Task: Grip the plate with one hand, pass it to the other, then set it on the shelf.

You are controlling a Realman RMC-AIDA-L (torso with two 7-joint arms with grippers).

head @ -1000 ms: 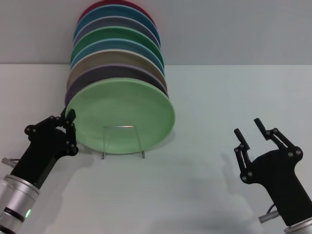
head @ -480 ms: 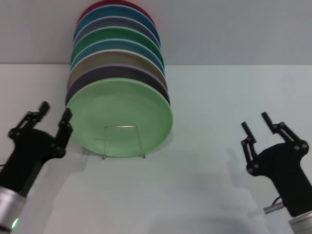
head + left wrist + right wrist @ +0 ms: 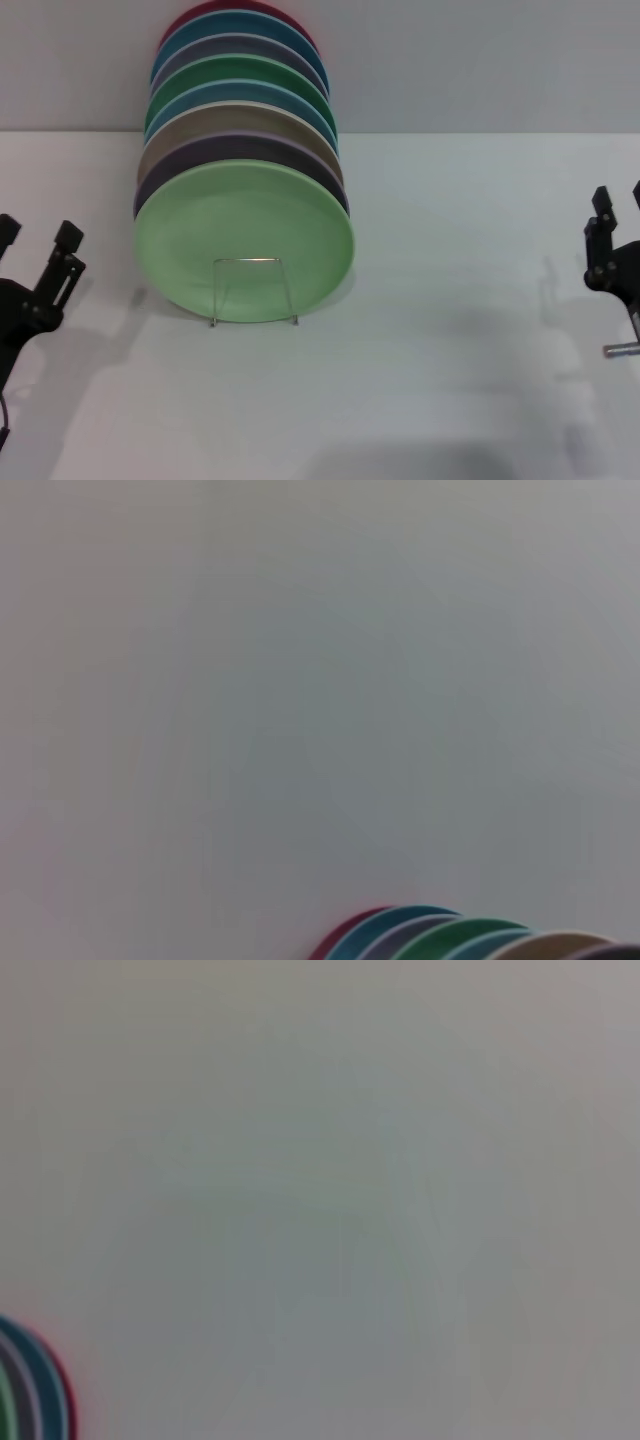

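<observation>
Head view. The plate (image 3: 245, 235), pale light green and matte, stands on edge at the front of a row of upright plates (image 3: 240, 110) and faces the camera. Its lower part sits behind the squared front loop of the shelf (image 3: 252, 291), a thin silver wire rack narrower than the plate. The rack rests on the white table (image 3: 430, 370). Behind the pale green plate the rims of the other plates show in turn: dark purple, tan, blue, emerald green, grey-purple, blue and, rearmost, red. The row reaches back toward the grey wall (image 3: 480, 60).

The left gripper (image 3: 35, 240) is at the left edge of the view, well apart from the plate, with its two black fingers spread and nothing between them. The right gripper (image 3: 618, 205) is at the right edge, also well apart from the plate; it is partly cut off by the frame, its visible fingers stand apart and it holds nothing.

Left wrist view. Mostly plain grey wall; the top rims of the plate row (image 3: 470, 938) show at one edge.

Right wrist view. Plain grey wall, with red and blue plate rims (image 3: 35, 1385) in one corner.

No writing, brand or label can be read on any object.
</observation>
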